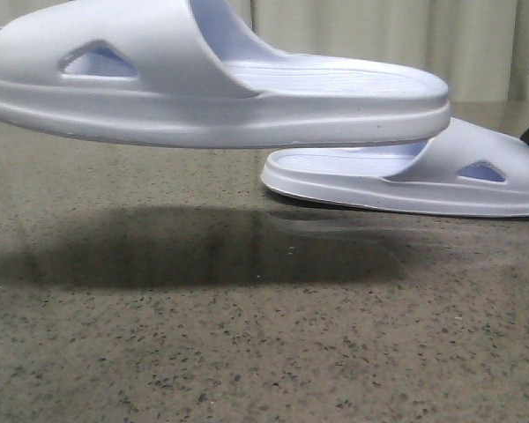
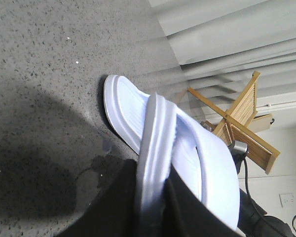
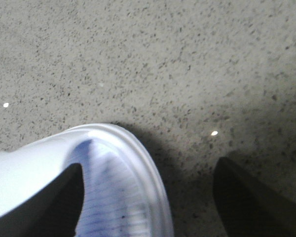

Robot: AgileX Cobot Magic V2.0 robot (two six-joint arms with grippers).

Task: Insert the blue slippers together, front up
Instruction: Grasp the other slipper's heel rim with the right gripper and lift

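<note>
Front view: one blue slipper (image 1: 203, 84) hangs clear of the speckled tabletop (image 1: 264, 352), filling the upper left and centre of the frame, long axis roughly level, strap end at left and open heel end at right, sole down, shadow beneath it. The second slipper (image 1: 423, 172) sits low at right centre, reversed, strap end at right, heel toward frame centre, partly under the raised one; whether it rests on the tabletop or is just off it is unclear. No gripper readable here, only dark bits at the right edge. Left wrist view: left gripper (image 2: 155, 197) at bottom centre is clamped on the raised slipper's edge, dark fingers (image 2: 113, 207) either side of the rim; the other slipper lies behind, running diagonally toward upper left; a wooden rack (image 2: 241, 123) stands at right. Right wrist view: right gripper (image 3: 148, 197) has fingers spread wide, one over the slipper's ribbed footbed at lower left, the other well off to the right on nothing; hold not confirmed. Judgement: moulded foam, light, springy, fairly grippy; pinch the sidewall or strap edge, expect flex.
</note>
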